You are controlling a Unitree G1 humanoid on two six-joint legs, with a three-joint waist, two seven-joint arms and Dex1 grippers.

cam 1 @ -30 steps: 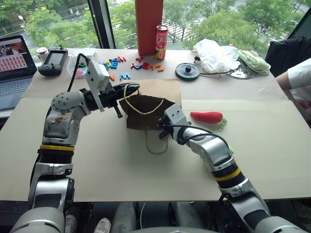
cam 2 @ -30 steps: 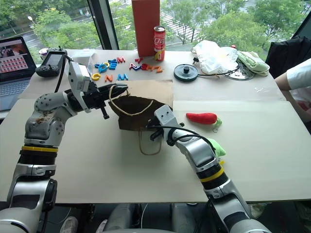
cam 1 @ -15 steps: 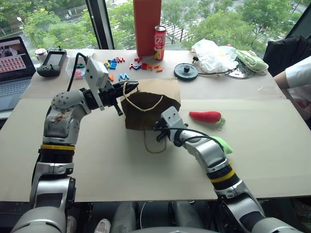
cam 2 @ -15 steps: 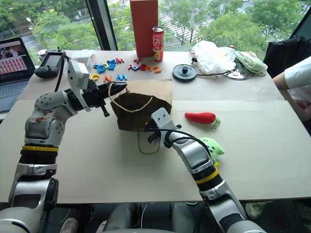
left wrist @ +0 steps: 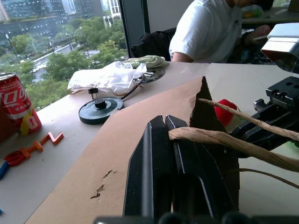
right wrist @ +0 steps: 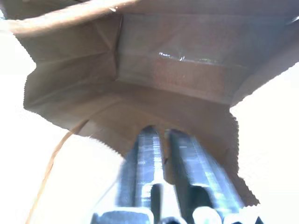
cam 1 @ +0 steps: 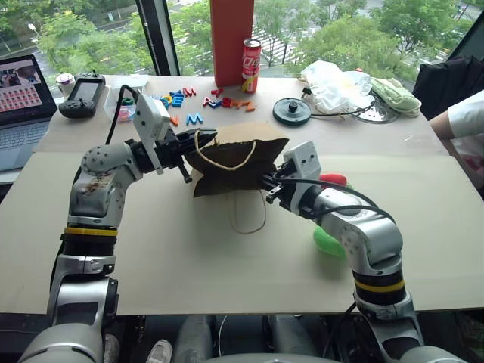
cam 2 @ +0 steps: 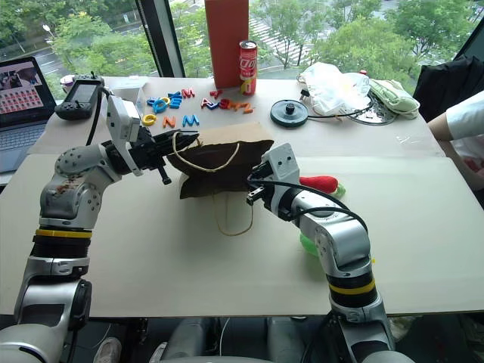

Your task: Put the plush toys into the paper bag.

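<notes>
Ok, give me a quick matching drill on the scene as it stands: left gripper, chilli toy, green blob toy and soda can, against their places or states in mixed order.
Things:
1. left gripper
2. chilli toy
3. green blob toy
4. soda can

Places or states:
A. on the table level with the paper bag, to its right
B. standing by the orange box at the table's far edge
C. shut on the paper bag's twine handle
D. on the table nearer the robot, partly hidden by the right arm

Pairs: 1-C, 2-A, 3-D, 4-B
</notes>
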